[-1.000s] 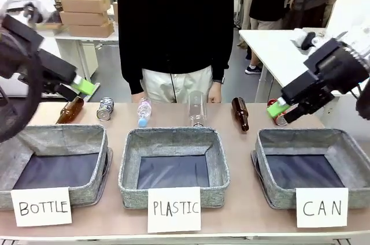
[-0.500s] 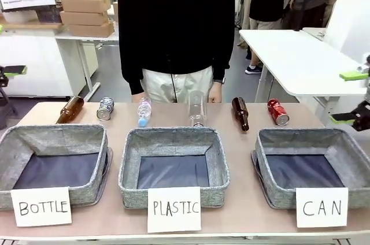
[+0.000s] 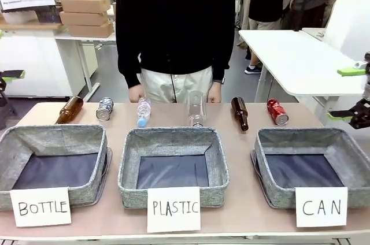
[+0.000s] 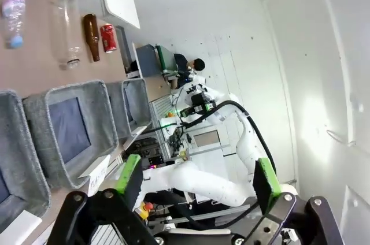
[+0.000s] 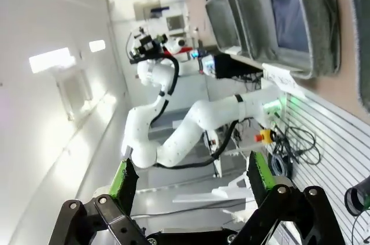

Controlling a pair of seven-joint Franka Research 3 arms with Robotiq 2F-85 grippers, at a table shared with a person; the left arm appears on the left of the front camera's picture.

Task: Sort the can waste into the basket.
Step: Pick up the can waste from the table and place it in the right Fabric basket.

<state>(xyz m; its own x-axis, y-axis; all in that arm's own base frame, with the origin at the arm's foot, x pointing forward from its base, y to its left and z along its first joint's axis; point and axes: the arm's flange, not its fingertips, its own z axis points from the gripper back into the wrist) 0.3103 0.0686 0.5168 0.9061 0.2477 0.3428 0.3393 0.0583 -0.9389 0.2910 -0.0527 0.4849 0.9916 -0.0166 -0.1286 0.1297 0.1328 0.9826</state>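
Note:
The red dented can (image 3: 278, 111) lies on the table just behind the grey basket (image 3: 300, 136) carded "CAN", and it appears again in the left wrist view as a red can (image 4: 108, 37) beside that basket (image 4: 132, 105). A silver and dark blue can (image 3: 104, 108) lies at the far left, behind the "BOTTLE" basket. My right gripper (image 3: 348, 93) hangs open off the table's right edge, level with the red can, empty (image 5: 192, 175). At the left edge my left gripper (image 3: 6, 54) is open and empty too (image 4: 196, 178).
Two brown glass bottles (image 3: 70, 109) (image 3: 240, 113) and two clear plastic bottles (image 3: 144, 111) (image 3: 196, 108) lie in the same row as the cans. Baskets carded "BOTTLE" (image 3: 55, 132) and "PLASTIC" (image 3: 173, 135) sit left and centre. A person (image 3: 173, 25) stands at the far edge.
Both arms have drawn back from over the table's ends to the picture's edges. The red can, partly covered by my right gripper a second ago, now lies in full view.

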